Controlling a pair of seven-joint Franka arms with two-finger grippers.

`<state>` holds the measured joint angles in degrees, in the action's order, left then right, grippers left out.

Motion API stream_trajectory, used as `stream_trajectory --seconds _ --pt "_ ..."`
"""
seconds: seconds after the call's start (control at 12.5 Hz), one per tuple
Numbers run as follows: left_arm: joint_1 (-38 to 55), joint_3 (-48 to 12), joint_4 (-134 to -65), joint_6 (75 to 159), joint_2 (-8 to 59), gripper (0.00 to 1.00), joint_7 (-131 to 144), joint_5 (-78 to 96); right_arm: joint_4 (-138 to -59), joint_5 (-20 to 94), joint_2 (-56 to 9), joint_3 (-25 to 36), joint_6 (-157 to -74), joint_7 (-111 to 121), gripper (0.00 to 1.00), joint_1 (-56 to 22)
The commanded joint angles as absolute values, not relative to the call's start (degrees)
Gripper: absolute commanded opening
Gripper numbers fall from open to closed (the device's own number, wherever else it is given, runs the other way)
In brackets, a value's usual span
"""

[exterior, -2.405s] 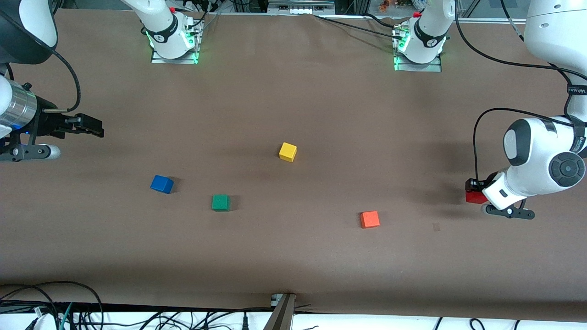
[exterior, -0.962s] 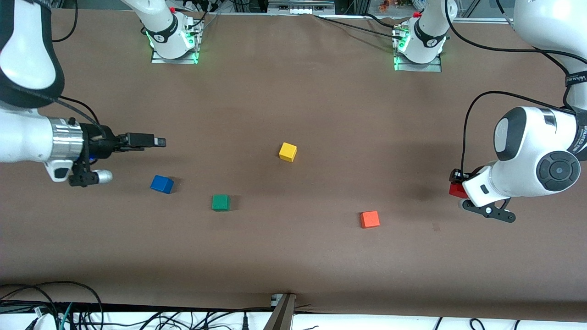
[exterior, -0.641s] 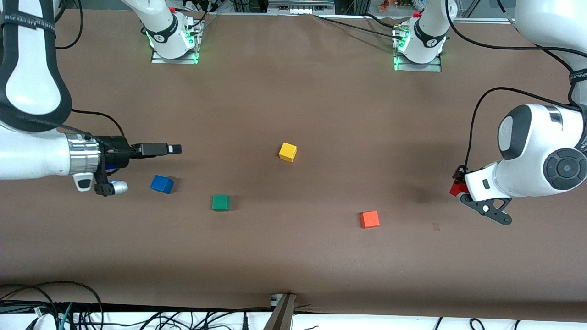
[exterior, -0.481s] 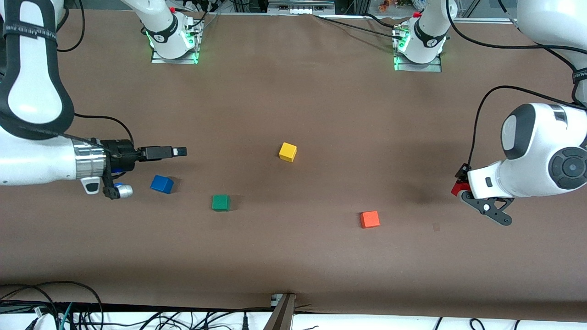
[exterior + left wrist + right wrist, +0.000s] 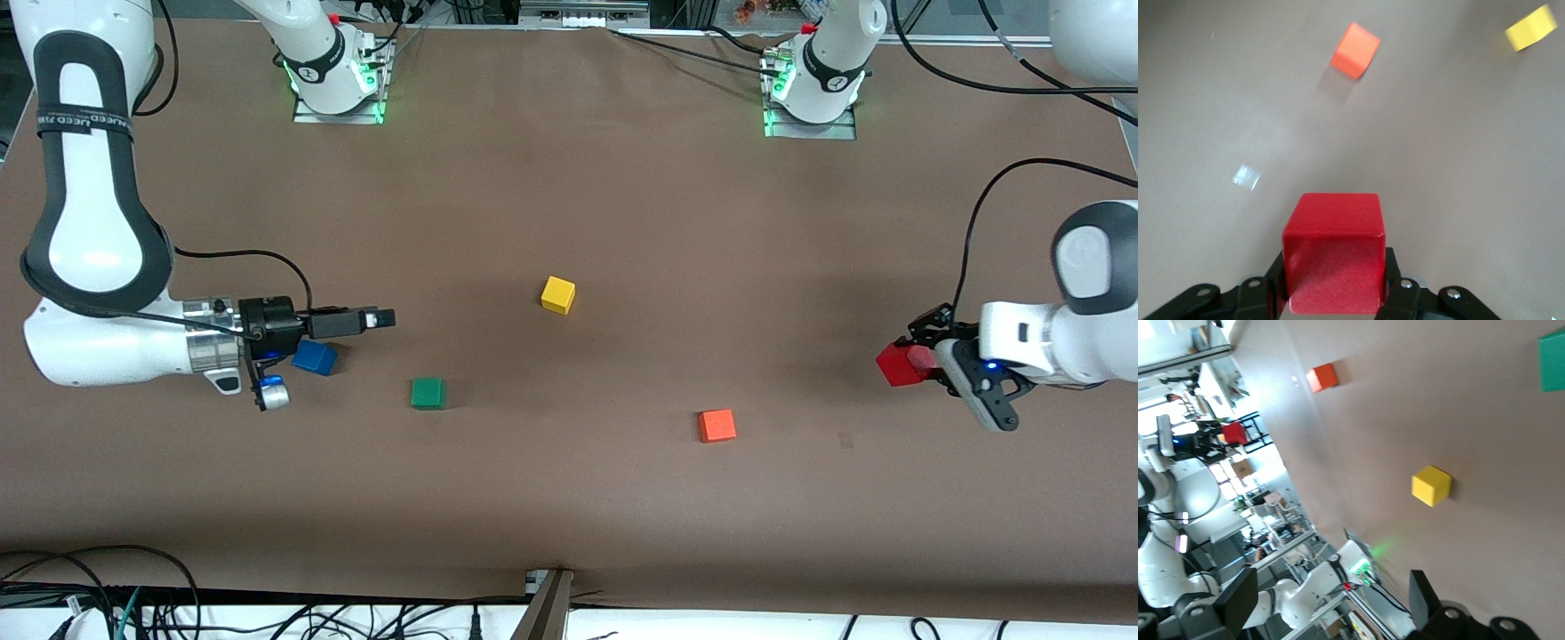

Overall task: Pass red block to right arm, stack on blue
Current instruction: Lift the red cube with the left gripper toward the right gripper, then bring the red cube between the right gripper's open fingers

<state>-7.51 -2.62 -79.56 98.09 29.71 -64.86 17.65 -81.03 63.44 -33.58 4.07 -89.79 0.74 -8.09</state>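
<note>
Handling entry: the red block (image 5: 901, 365), a small deep-red cube with flat, matte-looking faces, is clamped at two opposite sides in the left gripper (image 5: 920, 360), up in the air over the counter (image 5: 622, 204) at the left arm's end. Judged light, rigid and not fragile; smooth sides may slip under a shallow pinch. The face pointing away from the wrist and the two unclamped sides stand free in the left wrist view (image 5: 1333, 257), and those free sides look the best hold for the receiving gripper.

Right gripper (image 5: 378, 318): fingers apart, empty, hanging over the counter close to the blue block (image 5: 314, 357).

Also on the counter: green cube (image 5: 428, 393), yellow cube (image 5: 557, 294), orange cube (image 5: 717, 425), all well apart.
</note>
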Motion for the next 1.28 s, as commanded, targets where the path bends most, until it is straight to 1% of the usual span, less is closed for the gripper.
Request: stream_trajectory --seconds 0.0,0.24,0.48,0.8,0.96,1.12,1.2 --pt "-10.71 -2.9 -79.89 96.34 31.27 0.0 -78.25 31.14 -80.95 69.15 -34.62 4.04 -92.54 1.32 1.0 -10.28" --pt "-12.48 -2.9 -79.81 90.89 35.93 0.0 -92.51 45.67 -81.12 73.2 -35.07 3.96 -97.19 1.23 1.0 -13.26" --pt "-11.52 -3.34 -78.84 85.27 39.27 0.0 -95.98 55.79 -81.39 77.33 -35.42 4.04 -102.2 0.44 1.0 -17.3" --pt "-11.34 -9.83 -79.53 83.85 40.51 0.0 -98.96 64.3 -82.09 85.41 -36.74 4.04 -110.54 0.44 1.0 -22.4" --pt "-11.34 -13.08 -79.28 83.93 42.35 0.0 -99.93 68.45 -82.09 90.5 -37.18 3.96 -114.42 0.53 1.0 -25.13" --pt "-9.42 -15.37 -78.84 83.94 43.77 0.0 -100.02 71.97 -82.96 95.42 -37.09 3.96 -116.62 0.7 1.0 -27.06" --pt "-7.06 -15.47 -78.84 84.11 44.2 0.0 -100.02 74.42 -83.66 98.23 -37.0 3.96 -117.24 1.05 1.0 -28.03"
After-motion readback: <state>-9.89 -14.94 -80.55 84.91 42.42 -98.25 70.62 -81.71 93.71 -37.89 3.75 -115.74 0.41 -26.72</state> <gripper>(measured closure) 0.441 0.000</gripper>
